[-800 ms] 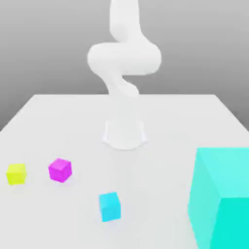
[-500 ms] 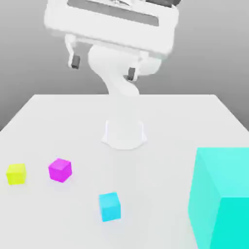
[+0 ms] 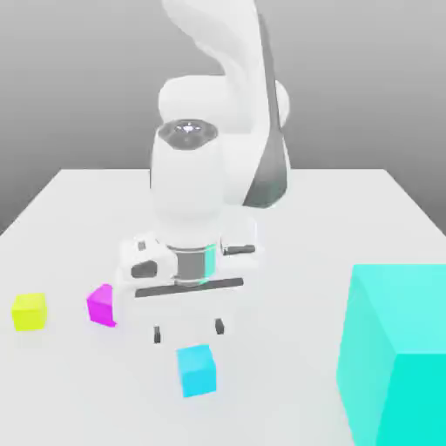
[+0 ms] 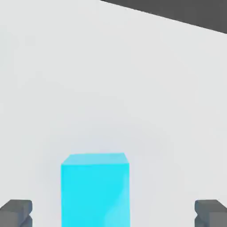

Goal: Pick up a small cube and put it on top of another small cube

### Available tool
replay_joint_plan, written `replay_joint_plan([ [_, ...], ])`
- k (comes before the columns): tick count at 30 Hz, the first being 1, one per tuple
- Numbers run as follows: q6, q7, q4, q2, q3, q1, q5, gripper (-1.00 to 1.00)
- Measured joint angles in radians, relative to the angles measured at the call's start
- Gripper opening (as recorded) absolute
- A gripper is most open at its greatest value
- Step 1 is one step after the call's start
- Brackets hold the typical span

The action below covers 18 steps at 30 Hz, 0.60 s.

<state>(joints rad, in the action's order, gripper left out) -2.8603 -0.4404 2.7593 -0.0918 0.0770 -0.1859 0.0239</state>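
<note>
The white robot arm bends forward and down over the pale grey counter, its hand pointing at the surface. The fingers are spread wide apart and grip nothing (both dark tips stand clear of any object), with the gripper hovering just above the counter.

The small plain sky-blue cube rests on the counter just below and in front of the fingers in the exterior view, a little toward that view's right of the midpoint between them. In the hand view the same sky-blue cube lies between the two dark fingertips, not touching either one, and nearer one than the other.

A small magenta cube sits near the fingers on the exterior view's left, partly hidden behind the white hand. A small yellow cube lies farther out on that same side, well apart from the fingers. A huge turquoise cube stands well away from the fingers on the exterior view's right.
</note>
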Motion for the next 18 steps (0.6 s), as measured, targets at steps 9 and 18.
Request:
replay_joint_plan([
  [9, -0.15, -0.018, -0.03, -0.183, -0.036, 0.028, 0.026, 0.0],
  [18, -0.174, -0.026, -0.033, -0.216, -0.05, 0.04, 0.038, -1.0],
])
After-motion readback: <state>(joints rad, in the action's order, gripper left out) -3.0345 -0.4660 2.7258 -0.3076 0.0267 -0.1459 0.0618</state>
